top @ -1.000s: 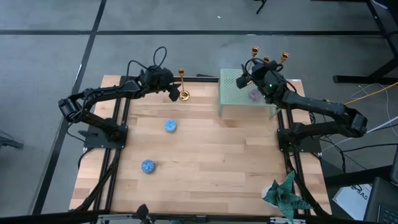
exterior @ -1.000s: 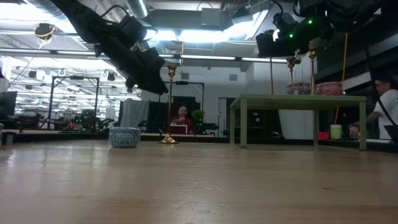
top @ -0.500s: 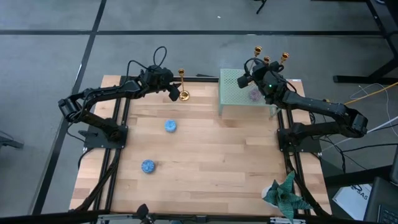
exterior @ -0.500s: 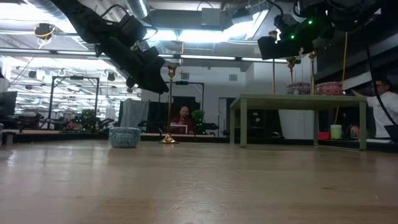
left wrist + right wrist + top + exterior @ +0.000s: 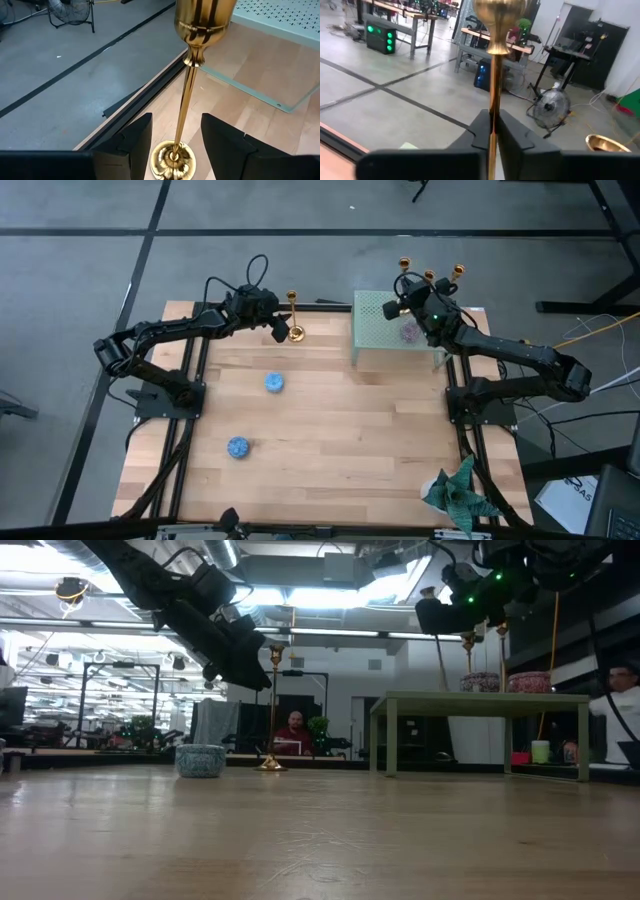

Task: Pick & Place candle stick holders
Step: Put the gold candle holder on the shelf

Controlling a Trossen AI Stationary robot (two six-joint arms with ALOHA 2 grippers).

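Two black jointed arms carry looped black cables. Each gripper has two matte black, blocky fingers (image 5: 135, 142). A green light (image 5: 434, 317) glows on the right wrist.

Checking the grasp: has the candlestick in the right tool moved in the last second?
Yes. In the high view the candlestick's top has tipped left, away from the other two gold tops over the green stand. The right tool is shut on its stem.

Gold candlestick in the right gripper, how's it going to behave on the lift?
Likely rigid: the candlestick looks like solid polished metal. The right gripper is shut on its thin, smooth stem, so it may slip or swing. Set down on the green stand, the tall stem probably tips easily.
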